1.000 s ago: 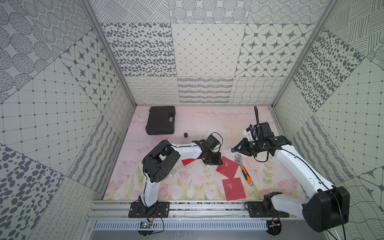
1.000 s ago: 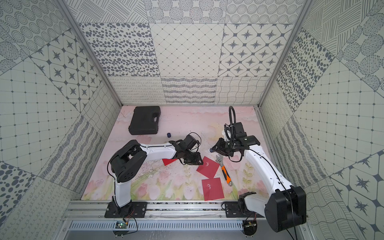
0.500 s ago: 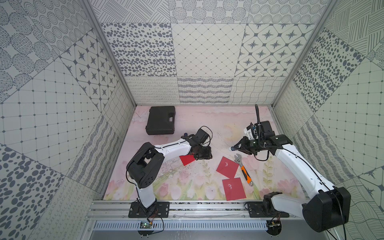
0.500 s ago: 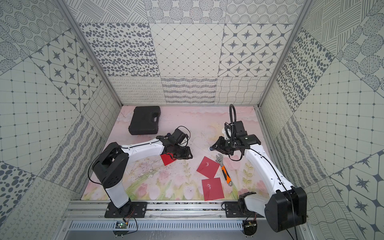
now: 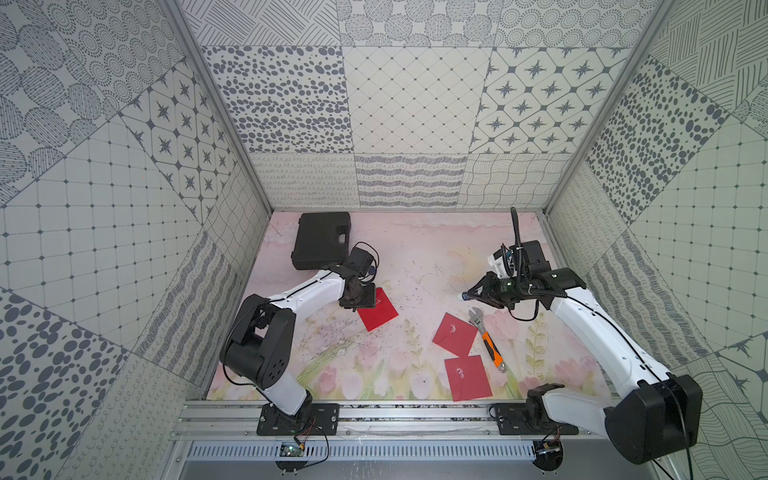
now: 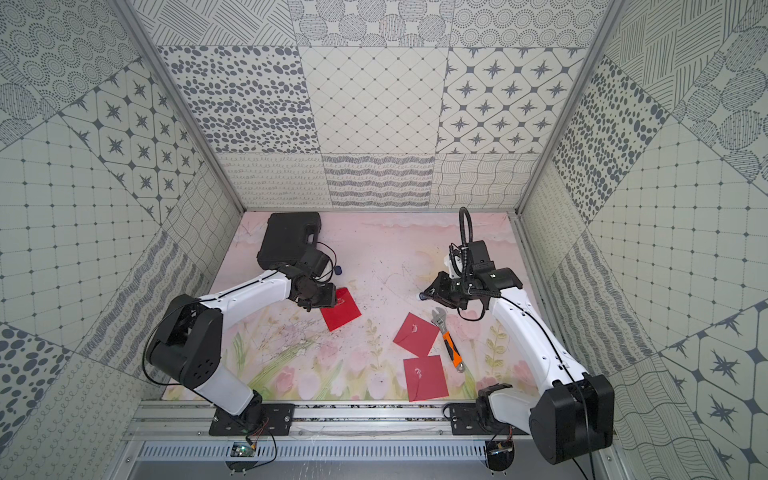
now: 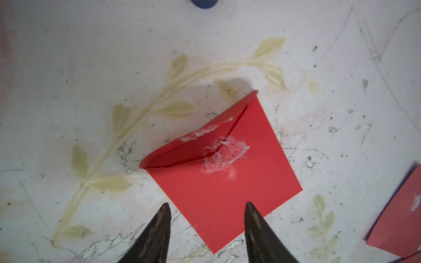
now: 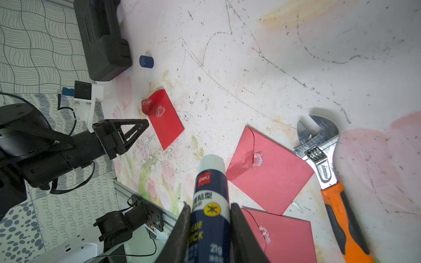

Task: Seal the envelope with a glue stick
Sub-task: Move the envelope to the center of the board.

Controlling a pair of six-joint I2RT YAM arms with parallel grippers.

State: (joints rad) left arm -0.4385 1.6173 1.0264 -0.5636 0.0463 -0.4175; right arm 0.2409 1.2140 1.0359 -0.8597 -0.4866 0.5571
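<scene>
A red envelope (image 5: 377, 309) (image 6: 340, 309) (image 7: 223, 173) (image 8: 164, 118) lies flat on the mat left of centre. Its flap is folded over but stands slightly raised, with white glue smears at the tip. My left gripper (image 7: 207, 204) (image 5: 365, 299) hovers open over the envelope's near corner, nothing between its fingers. My right gripper (image 8: 210, 204) (image 5: 478, 293) is shut on the glue stick (image 8: 210, 177), its bare white tip (image 5: 463, 296) pointing left above the mat. The dark blue cap (image 8: 146, 61) (image 5: 371, 272) lies loose beside the case.
A black case (image 5: 322, 241) sits at the back left. Two more red envelopes (image 5: 455, 334) (image 5: 467, 377) lie at front centre-right. An orange-handled wrench (image 5: 486, 338) lies beside them, under the right arm.
My left gripper has swept leftward across the envelope and opened its jaws. The envelope has stayed about where it was. The right arm and glue stick have hardly moved.
</scene>
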